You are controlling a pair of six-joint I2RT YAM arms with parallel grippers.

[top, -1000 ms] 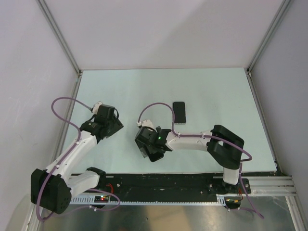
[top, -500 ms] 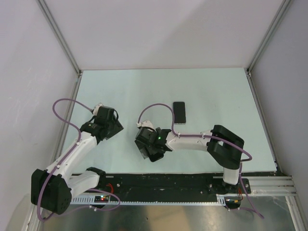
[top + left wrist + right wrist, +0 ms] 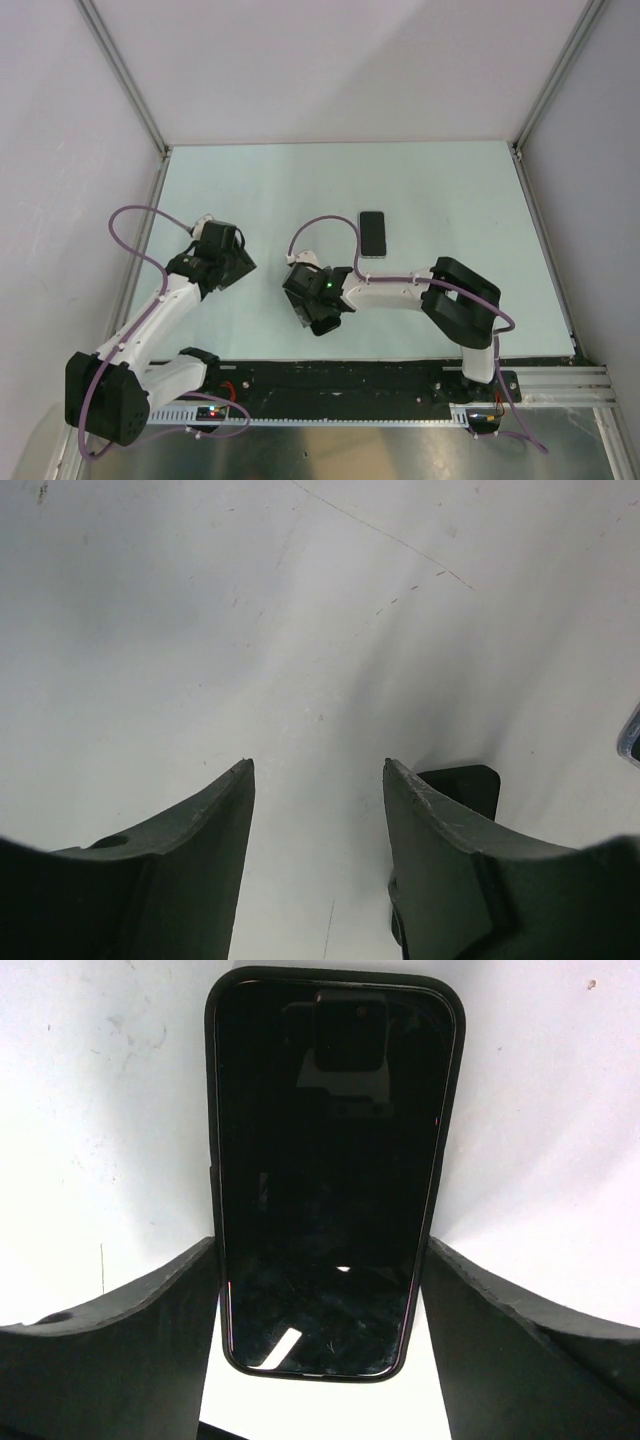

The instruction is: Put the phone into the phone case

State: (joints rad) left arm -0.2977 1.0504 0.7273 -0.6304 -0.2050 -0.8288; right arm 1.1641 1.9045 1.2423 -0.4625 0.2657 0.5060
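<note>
phone case point(image 3: 330, 1190): black, glossy inside, matte rim | phone point(image 3: 372, 233): black, pale edge | table point(image 3: 470, 200): pale mint green | cables point(image 3: 135, 208): purple | arm links point(image 3: 385, 292): white | LED point(image 3: 329, 285) near phone: green

A pale mint-green tabletop point(image 3: 450, 190) is boxed in by plain greyish-white walls point(image 3: 340, 70) at the back and both sides; slanting aluminium corner posts point(image 3: 121, 75) join them. Light is soft and even; a black mounting rail point(image 3: 380, 378) edges the near side

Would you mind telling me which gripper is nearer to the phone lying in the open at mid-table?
Right. In the top view the right gripper hangs just below-left of the phone; the left gripper is well farther off to its left.
</note>
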